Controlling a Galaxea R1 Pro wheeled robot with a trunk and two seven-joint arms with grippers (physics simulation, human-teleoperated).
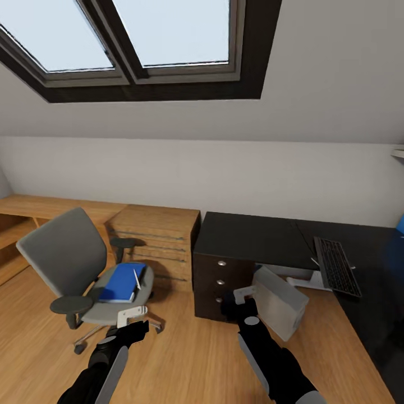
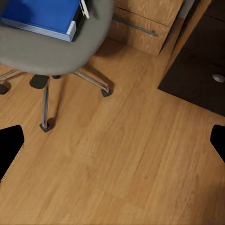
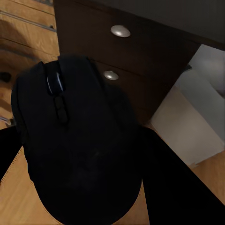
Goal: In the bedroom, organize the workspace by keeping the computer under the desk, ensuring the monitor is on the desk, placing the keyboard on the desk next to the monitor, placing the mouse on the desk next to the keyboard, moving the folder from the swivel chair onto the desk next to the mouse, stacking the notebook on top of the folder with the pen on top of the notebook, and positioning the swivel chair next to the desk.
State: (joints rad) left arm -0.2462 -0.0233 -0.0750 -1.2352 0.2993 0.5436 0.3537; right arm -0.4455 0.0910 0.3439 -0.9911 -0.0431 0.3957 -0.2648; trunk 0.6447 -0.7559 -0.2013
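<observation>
My right gripper is shut on the black mouse, held low in front of the dark cabinet. The light grey computer stands tilted on the floor just right of that gripper, at the desk edge. The keyboard lies on the glossy black desk top. On the left, the grey swivel chair carries the blue folder on its seat, with the white pen lying on it. My left gripper hangs open over the floor beside the chair base, nothing between its fingers.
A wooden drawer chest stands between chair and dark cabinet, against the wall under skylights. A low wooden shelf runs along the far left. Bare wooden floor lies in front of me. The chair's chrome legs spread near my left gripper.
</observation>
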